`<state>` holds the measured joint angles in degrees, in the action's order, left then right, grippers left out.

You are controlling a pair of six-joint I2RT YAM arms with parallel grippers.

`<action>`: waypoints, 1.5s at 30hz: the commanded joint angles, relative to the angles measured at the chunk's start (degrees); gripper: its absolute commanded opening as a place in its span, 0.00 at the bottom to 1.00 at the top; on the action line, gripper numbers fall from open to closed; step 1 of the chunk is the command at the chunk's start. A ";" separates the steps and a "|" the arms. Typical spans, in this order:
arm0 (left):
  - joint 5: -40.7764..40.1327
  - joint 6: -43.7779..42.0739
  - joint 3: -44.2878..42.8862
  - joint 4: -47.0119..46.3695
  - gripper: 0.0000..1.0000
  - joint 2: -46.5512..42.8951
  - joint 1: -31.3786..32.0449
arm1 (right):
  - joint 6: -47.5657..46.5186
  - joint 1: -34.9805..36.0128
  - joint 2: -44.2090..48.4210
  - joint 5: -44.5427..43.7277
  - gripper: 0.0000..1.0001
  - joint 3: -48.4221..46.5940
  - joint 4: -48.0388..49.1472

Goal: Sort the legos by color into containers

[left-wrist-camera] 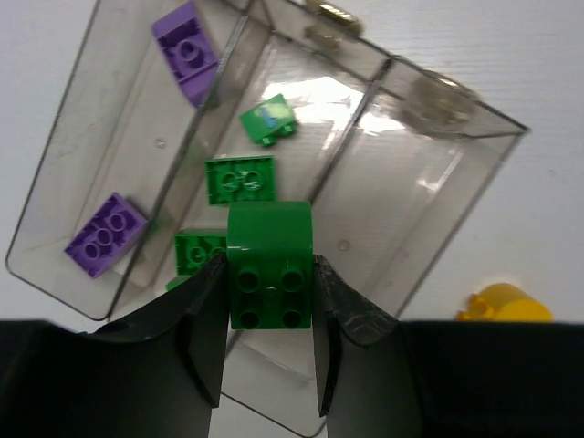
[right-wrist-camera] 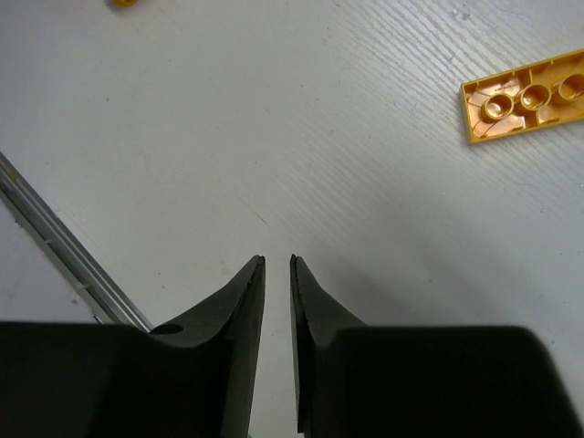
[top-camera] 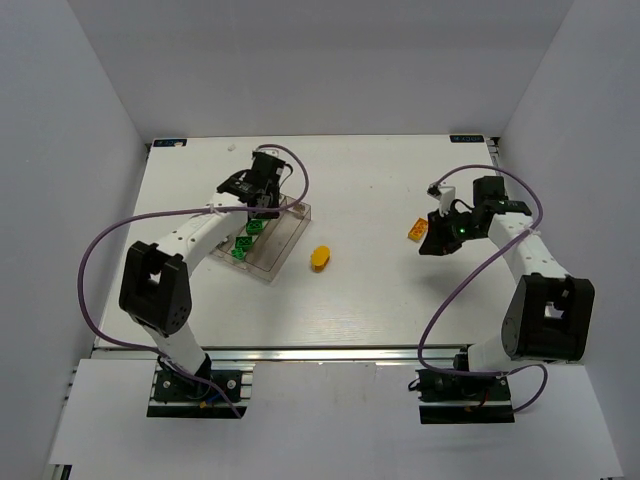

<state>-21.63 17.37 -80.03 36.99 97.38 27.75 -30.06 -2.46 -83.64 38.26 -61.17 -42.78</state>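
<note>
The smoky clear three-compartment tray (top-camera: 283, 248) lies left of centre. In the left wrist view its left compartment holds two purple bricks (left-wrist-camera: 187, 50), its middle one four green bricks (left-wrist-camera: 240, 179), and the right compartment (left-wrist-camera: 429, 182) holds nothing. My left gripper (left-wrist-camera: 270, 301) is shut on a green brick (left-wrist-camera: 270, 265) and holds it above the tray's middle compartment. A rounded yellow oval brick (top-camera: 320, 259) lies on the table right of the tray. My right gripper (right-wrist-camera: 276, 265) is empty, its jaws nearly together, above bare table. A flat orange-yellow brick (right-wrist-camera: 525, 96) lies beside it, upside down.
The yellow oval also shows at the lower right of the left wrist view (left-wrist-camera: 504, 303). The table's metal edge rail (right-wrist-camera: 55, 246) runs along the left of the right wrist view. White walls enclose the table on three sides.
</note>
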 commanded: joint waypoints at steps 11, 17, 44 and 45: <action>1.50 -1.72 1.63 1.50 0.48 3.69 -7.09 | 3.52 5.18 -2.14 -7.50 0.43 -1.67 4.37; 4.83 -2.24 0.23 1.77 0.64 3.34 -7.62 | 4.22 5.54 -2.50 -9.08 0.50 -2.03 5.34; 33.51 -3.57 -1.79 -4.39 0.87 7.37 7.57 | 12.84 5.27 -7.15 -14.71 0.75 -7.21 8.86; 31.40 -3.65 -2.41 -3.08 0.87 8.25 8.11 | 12.84 5.18 -7.07 -14.62 0.75 -7.30 8.86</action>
<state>16.38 14.15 -79.44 31.22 104.31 34.24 -17.78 2.74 -90.50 23.88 -65.93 -35.33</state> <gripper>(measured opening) 0.870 0.749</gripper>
